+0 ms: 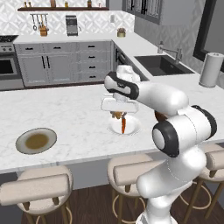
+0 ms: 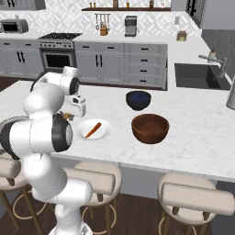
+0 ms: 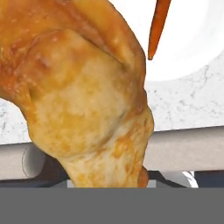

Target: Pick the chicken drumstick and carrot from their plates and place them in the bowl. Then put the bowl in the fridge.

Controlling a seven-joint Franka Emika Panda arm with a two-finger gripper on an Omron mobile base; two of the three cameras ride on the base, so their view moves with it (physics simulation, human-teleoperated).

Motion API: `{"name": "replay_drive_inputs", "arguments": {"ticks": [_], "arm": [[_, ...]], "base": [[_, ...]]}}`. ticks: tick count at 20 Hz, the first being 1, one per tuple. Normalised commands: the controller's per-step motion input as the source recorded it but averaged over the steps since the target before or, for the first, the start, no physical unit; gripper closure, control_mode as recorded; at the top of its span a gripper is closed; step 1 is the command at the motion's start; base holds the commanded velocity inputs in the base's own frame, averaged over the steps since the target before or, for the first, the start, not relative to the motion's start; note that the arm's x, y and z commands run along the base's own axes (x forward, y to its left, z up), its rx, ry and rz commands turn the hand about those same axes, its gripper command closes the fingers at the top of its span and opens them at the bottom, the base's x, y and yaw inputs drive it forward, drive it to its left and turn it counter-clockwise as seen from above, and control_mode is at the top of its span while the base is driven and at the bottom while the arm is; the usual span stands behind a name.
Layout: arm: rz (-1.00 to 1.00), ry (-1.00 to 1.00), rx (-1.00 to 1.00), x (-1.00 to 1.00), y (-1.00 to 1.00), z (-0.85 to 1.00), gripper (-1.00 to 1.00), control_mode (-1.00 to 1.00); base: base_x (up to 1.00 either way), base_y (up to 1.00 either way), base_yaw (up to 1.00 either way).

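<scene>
Overhead, end effector (image 1: 117,114) grips chicken drumstick (image 3: 83,92) above white plate's (image 2: 103,133) near rim.

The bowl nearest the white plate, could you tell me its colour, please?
The bowl is a glossy reddish-brown, seen best in the right base view.

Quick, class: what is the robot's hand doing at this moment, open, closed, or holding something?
Hand: closed on the lumpy golden-brown chicken drumstick, lifted above the round white plate with the slim orange carrot.
</scene>
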Motion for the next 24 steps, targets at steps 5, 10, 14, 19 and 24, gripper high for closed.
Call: {"name": "replay_drive_inputs", "arguments": {"ticks": [5, 10, 14, 19, 24], "arm": [[-0.01, 0.03, 0.00, 0.00, -1.00, 0.00, 1.00, -1.00], [-0.06, 0.00, -0.06, 0.00, -1.00, -0.12, 1.00, -1.00], [-0.09, 0.00, -0.12, 0.11, -1.00, -0.11, 1.00, -1.00], [-0.08, 0.00, -0.10, 0.15, -1.00, -0.14, 1.00, -1.00], [-0.04, 0.00, -0.03, 0.39, -0.91, -0.20, 1.00, -1.00]], "base": [[0.00, 0.00, 0.00], [0.00, 0.00, 0.00], [0.00, 0.00, 0.00], [0.00, 0.00, 0.00], [0.00, 0.00, 0.00]]}}
